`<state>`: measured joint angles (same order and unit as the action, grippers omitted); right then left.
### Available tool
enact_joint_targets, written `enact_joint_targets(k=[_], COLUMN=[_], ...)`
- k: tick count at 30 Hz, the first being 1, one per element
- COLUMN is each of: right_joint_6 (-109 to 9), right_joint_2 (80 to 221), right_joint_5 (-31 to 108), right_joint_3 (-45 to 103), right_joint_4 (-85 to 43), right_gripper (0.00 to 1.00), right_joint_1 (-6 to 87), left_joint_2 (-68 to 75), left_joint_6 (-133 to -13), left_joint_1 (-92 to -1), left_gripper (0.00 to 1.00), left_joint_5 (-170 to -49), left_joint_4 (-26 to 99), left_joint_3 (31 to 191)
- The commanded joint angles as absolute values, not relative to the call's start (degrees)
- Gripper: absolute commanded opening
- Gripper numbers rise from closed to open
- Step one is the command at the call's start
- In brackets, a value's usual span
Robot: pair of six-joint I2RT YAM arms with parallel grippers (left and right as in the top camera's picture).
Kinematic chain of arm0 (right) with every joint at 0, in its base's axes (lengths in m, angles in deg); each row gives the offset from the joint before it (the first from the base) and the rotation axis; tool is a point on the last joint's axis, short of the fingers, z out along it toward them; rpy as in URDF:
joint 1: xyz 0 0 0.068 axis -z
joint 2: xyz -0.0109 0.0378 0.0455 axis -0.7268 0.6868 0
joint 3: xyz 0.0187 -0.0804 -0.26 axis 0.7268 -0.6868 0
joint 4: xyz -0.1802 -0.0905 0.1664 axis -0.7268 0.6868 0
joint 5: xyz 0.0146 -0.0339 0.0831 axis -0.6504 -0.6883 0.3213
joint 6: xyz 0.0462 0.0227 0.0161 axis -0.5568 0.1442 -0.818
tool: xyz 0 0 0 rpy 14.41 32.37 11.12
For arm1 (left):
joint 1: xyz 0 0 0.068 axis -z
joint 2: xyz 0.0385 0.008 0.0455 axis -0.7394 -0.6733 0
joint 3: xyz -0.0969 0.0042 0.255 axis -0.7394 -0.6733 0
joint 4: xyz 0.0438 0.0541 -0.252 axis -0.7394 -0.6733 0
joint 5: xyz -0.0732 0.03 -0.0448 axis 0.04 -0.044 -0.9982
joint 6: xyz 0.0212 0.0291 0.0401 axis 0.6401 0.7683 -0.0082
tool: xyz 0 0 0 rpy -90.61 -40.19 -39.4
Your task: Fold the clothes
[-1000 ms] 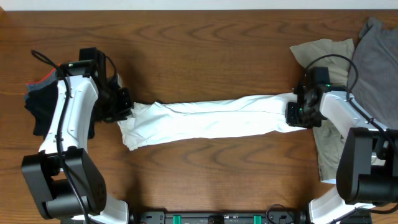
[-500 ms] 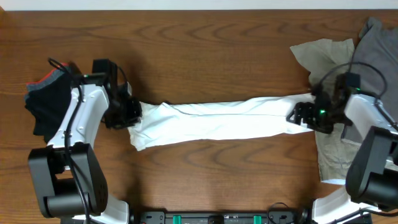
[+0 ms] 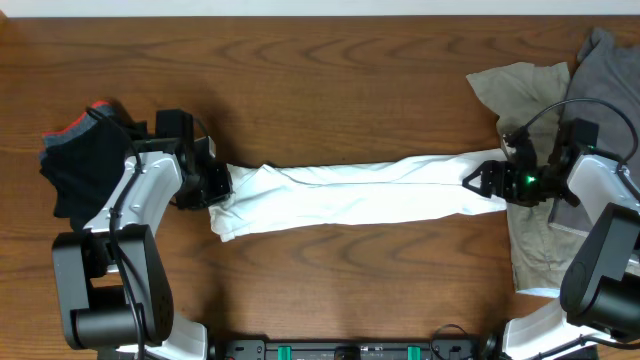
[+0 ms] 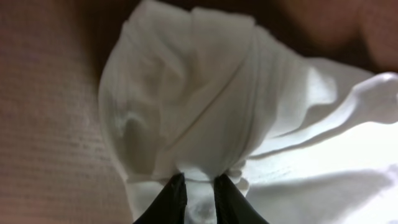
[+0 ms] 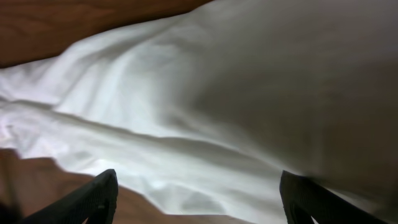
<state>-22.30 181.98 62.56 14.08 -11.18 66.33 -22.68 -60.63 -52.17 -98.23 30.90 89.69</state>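
A white T-shirt (image 3: 350, 195), one of the clothes, lies stretched into a long band across the middle of the table. My left gripper (image 3: 222, 186) is shut on its bunched left end; in the left wrist view the white cloth (image 4: 186, 106) is pinched between the black fingers (image 4: 171, 199). My right gripper (image 3: 480, 180) stands open at the shirt's right end, holding nothing. In the right wrist view its fingers (image 5: 93, 199) are wide apart over the white cloth (image 5: 205, 112).
A dark garment with a red edge (image 3: 75, 160) lies at the left, behind my left arm. A beige garment (image 3: 515, 85) and a grey one (image 3: 600, 95) are piled at the right, the beige running down under my right arm.
My right gripper has opened, let go of the shirt's right end and risen a little. My left gripper has shifted right with its end, so the shirt slid slightly right.
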Motion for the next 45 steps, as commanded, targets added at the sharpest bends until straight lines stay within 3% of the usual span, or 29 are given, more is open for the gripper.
enact_joint_targets(k=[1, 12, 27, 32, 41, 42, 45], right_joint_6=[-23.79, -23.61, -21.71, -21.89, -21.19, -20.75, -19.51], right_joint_2=[180.87, 180.87, 180.89, 180.89, 180.96, 181.0, 181.37], right_joint_5=[58.87, 54.3, 50.56, 50.56, 53.49, 54.15, 56.64], right_joint_3=[17.12, 24.85, 24.7, 24.7, 24.22, 23.83, 22.36], right_joint_4=[-11.38, -4.43, -2.98, -1.98, -1.65, -1.89, -3.18], right_gripper=[0.82, 0.84, 0.88, 0.88, 0.92, 0.92, 0.93], right_joint_1=[67.81, 68.1, 68.07, 67.97, 67.92, 67.86, 67.22], left_joint_2=[-23.18, -28.34, -32.49, -32.93, -32.93, -32.93, -32.93], left_joint_6=[-60.13, -60.13, -60.21, -60.98, -61.37, -61.37, -61.37], left_joint_1=[-52.19, -52.52, -55.64, -57.37, -65.22, -65.39, -65.06], left_gripper=[0.19, 0.19, 0.19, 0.19, 0.19, 0.2, 0.38], left_joint_5=[-97.9, -95.84, -94.51, -86.1, -93.37, -94.99, -98.42], left_joint_4=[32.35, 40.15, 39.52, 40.28, 41.24, 41.22, 41.15], left_joint_3=[89.49, 89.49, 89.49, 89.54, 91.68, 91.68, 91.68])
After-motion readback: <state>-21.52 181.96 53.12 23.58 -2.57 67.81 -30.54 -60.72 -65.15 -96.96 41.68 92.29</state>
